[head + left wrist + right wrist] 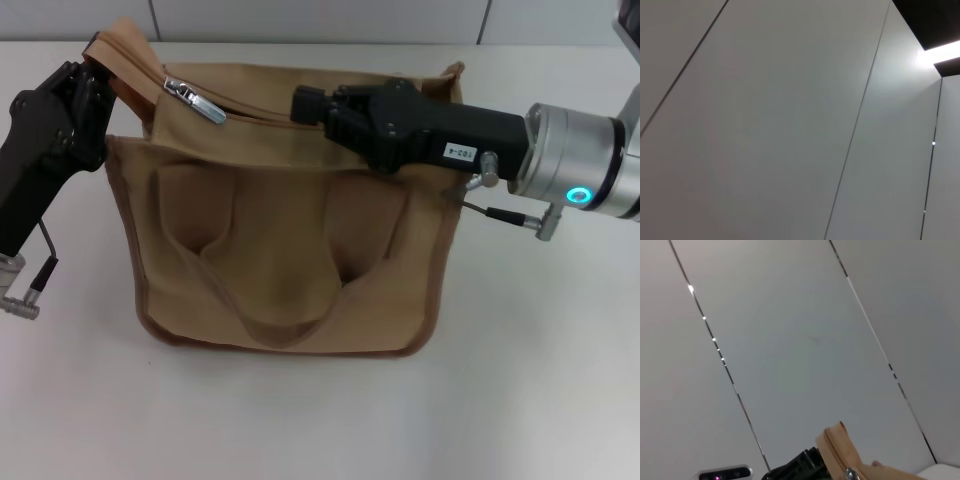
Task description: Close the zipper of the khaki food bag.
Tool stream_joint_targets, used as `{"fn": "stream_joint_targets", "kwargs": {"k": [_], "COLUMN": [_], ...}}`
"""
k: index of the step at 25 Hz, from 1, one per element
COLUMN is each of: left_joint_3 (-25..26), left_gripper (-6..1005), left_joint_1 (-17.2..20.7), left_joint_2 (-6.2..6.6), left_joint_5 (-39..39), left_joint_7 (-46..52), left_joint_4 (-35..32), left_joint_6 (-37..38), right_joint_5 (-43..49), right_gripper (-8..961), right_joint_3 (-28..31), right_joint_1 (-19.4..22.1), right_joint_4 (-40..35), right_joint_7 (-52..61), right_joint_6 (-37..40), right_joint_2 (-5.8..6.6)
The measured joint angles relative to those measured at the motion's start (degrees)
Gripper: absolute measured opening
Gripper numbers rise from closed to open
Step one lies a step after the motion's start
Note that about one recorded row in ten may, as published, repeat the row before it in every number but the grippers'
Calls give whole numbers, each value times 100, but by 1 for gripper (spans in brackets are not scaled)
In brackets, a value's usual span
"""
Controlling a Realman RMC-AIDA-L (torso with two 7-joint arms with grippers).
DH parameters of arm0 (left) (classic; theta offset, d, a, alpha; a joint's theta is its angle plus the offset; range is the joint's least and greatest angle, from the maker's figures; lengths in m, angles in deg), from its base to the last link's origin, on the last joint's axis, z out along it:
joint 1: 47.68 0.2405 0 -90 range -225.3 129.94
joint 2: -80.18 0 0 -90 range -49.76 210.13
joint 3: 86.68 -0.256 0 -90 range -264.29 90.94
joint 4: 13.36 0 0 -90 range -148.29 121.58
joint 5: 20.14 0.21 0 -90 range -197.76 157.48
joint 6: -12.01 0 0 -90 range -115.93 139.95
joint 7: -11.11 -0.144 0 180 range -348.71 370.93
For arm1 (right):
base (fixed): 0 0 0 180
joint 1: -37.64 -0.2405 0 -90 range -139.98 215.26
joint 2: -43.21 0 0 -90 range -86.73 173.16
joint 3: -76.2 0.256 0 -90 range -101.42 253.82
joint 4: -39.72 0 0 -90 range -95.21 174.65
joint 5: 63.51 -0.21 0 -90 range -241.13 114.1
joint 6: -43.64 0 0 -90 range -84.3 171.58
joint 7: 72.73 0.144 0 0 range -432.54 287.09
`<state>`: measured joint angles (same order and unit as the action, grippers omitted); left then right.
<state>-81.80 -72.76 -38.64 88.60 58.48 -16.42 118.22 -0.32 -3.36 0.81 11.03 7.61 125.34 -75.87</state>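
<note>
Khaki food bag, left gripper jaws clamped on its corner, right gripper jaws nearly shut.

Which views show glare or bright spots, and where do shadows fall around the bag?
Head view: even light; soft shadow under the khaki food bag on the table; the zipper pull glints. Left wrist view: only wall panels, with one glaring light strip at a corner. Right wrist view: small glints along panel seams; bag edge in view.
</note>
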Motion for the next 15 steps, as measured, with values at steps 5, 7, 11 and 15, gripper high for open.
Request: {"fn": "stream_joint_targets", "kwargs": {"k": [5,7,11,15], "left_joint_3": [-126,-156,-198,-198], "left_gripper": [16,16,16,17], "left_joint_1": [-66,-100,-139,-198], "left_joint_2": [-9,-9,-10,-17], "left_joint_5": [4,5,7,7], "left_joint_7": [0,0,0,0], "left_joint_4": [9,8,7,7], "left_joint_6": [2,-10,-8,2], "right_joint_5": [-30,-28,154,651], "right_gripper": [79,88,108,339], "right_joint_3": [0,-24,-62,-70], "right_joint_1": [-1,2,-190,-339], "right_joint_4": [-205,-285,-323,-390], "right_joint_7": [-614,-742,-581,-481], "right_joint_6": [-19,-18,-32,-101], "right_joint_2": [-42,-45,-13,-17]}}
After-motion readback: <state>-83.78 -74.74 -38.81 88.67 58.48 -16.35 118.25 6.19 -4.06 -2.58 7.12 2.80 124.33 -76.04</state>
